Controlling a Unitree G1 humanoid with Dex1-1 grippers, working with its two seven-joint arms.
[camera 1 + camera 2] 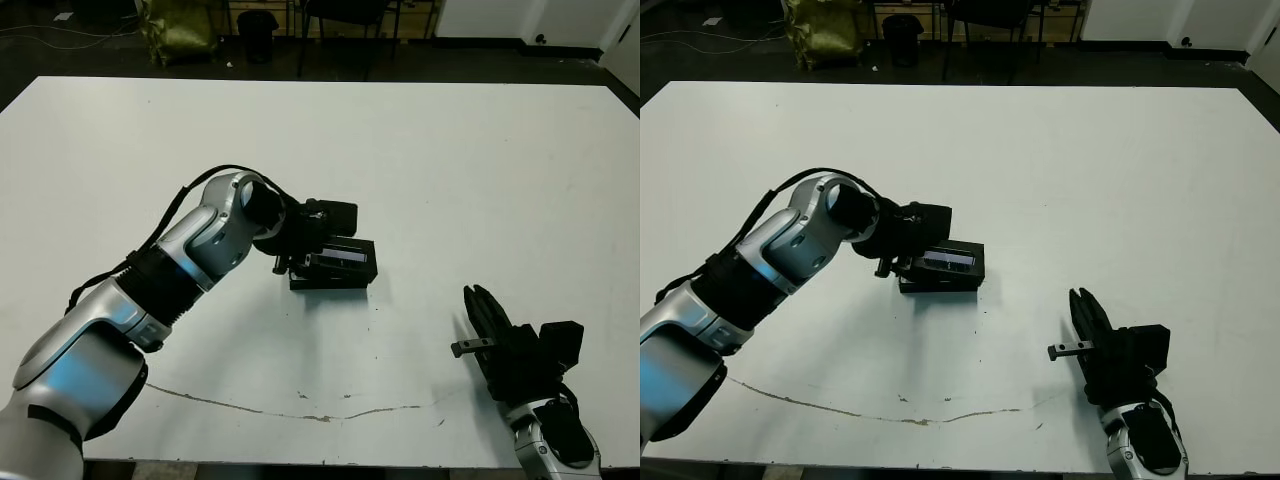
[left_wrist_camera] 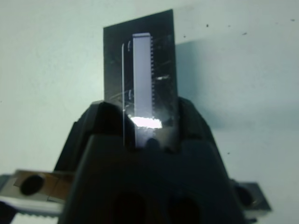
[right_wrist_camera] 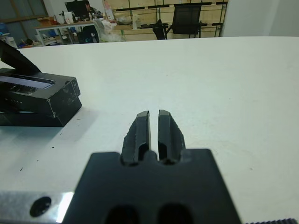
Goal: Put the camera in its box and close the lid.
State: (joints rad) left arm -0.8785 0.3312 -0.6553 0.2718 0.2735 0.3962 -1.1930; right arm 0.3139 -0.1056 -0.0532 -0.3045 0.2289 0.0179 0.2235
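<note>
head view: left gripper (image 1: 305, 248) sits mid-frame, clamped on the lid (image 1: 342, 256), which lies skewed on the box (image 1: 328, 280). Right gripper (image 1: 482, 305) is lower right, well apart.
left wrist: fingers (image 2: 189, 123) pinch the lid (image 2: 140, 70) by its near end, window strip running up the frame.
right wrist: right gripper (image 3: 154, 128) fingers pressed together, holding nothing; lid (image 3: 32, 91) over box (image 3: 35, 119) at left edge.
camera: can't tell where it is.
</note>
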